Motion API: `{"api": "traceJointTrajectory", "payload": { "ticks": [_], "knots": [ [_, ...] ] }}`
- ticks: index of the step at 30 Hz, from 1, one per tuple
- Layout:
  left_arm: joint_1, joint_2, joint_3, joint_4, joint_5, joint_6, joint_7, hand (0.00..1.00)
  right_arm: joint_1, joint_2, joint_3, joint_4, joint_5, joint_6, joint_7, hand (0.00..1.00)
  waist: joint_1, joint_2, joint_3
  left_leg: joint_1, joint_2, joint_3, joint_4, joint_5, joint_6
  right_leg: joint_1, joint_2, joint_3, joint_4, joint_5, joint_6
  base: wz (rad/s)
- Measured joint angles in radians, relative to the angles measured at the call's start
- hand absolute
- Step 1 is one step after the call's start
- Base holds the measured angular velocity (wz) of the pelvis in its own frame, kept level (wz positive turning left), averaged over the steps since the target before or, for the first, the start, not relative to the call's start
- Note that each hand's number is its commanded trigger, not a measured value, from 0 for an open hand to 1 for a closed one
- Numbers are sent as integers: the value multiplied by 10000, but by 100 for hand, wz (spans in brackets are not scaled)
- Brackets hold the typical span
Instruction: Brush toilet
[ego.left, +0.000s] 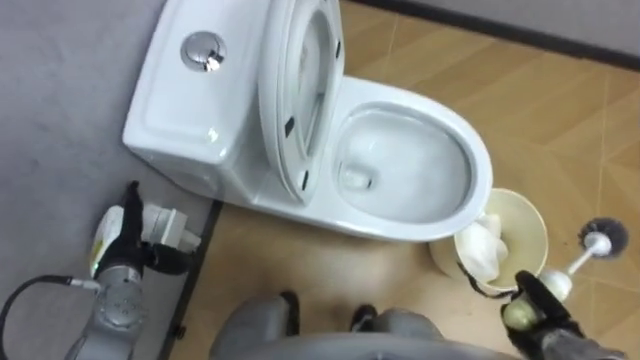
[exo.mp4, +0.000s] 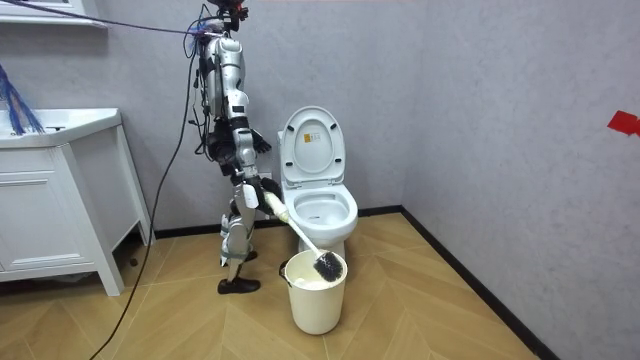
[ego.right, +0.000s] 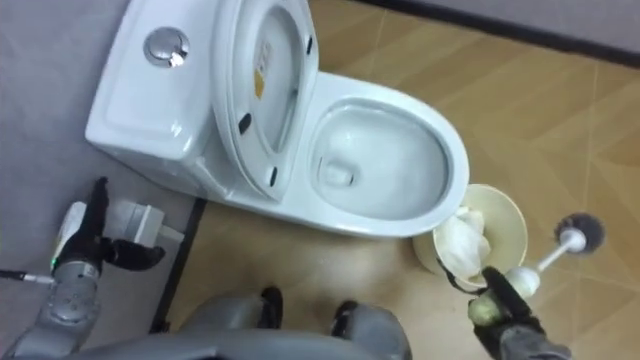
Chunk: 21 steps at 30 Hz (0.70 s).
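Right hand (ego.left: 540, 300) grips the toilet brush (ego.left: 604, 238); room view shows its head at the bucket (exo.mp4: 315, 305).

White toilet (ego.left: 458, 132), lid and seat up. Brush (ego.left: 601, 240): white handle, dark head, slanting, right of toilet.

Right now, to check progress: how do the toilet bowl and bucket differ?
The toilet bowl is white and oval; the bucket is cream, round and smaller. The bowl looks empty; the bucket holds crumpled white stuff. The brush in the right hand hangs by the bucket, not the bowl. Both stand open.
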<state>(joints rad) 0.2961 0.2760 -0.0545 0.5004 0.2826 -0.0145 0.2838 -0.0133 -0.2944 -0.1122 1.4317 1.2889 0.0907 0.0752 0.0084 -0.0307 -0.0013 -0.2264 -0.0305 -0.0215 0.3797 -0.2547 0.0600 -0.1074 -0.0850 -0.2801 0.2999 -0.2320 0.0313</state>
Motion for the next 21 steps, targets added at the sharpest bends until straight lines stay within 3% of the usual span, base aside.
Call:
{"api": "traceJointTrajectory", "payload": {
  "ticks": [2, 7, 12, 15, 16, 21],
  "knots": [
    [338, -195, 148, -247, 464, 54, -29, 0, 253, 172, -128, -141, -5, -2, -43, 100, -21, -116, -12, 554, -30, -67, -289, 17, -21, 614, 0, -221, -339, 32, 26, 9],
    [689, -246, 407, -1478, 830, 77, -18, 0, 397, 241, -200, -525, -411, -67, -70, 100, 25, -370, 15, 1177, -14, -155, -523, 15, -75, 1326, 51, -506, -671, 46, 8, 7],
    [943, -318, 566, -2609, 1332, 122, 409, 0, 450, 251, -171, -1272, -1281, -165, -121, 100, 162, -370, 45, 1370, 11, -198, -594, 23, -106, 1605, 154, -529, -1019, 221, 6, -1],
    [944, -284, 564, -3587, 2141, 11, 689, 0, 419, 244, -174, -1703, -2243, -351, -259, 100, 276, -408, 70, 1473, -1, -252, -625, 45, -124, 1770, 165, -545, -1150, 247, 1, 3],
    [939, -269, 616, -3824, 2516, -170, 874, 0, 398, 241, -175, -1835, -2706, -456, -313, 100, 276, -404, 67, 1564, -3, -261, -667, 45, -124, 1847, 167, -549, -1164, 250, 2, 0],
    [855, -157, 619, -4112, 3601, -617, 1417, 0, 283, 217, 108, -2378, -4314, -691, -399, 100, 284, -399, 71, 1715, -17, -257, -786, 65, -156, 1926, 178, -591, -1153, 250, 3, -1]
  ]
}}
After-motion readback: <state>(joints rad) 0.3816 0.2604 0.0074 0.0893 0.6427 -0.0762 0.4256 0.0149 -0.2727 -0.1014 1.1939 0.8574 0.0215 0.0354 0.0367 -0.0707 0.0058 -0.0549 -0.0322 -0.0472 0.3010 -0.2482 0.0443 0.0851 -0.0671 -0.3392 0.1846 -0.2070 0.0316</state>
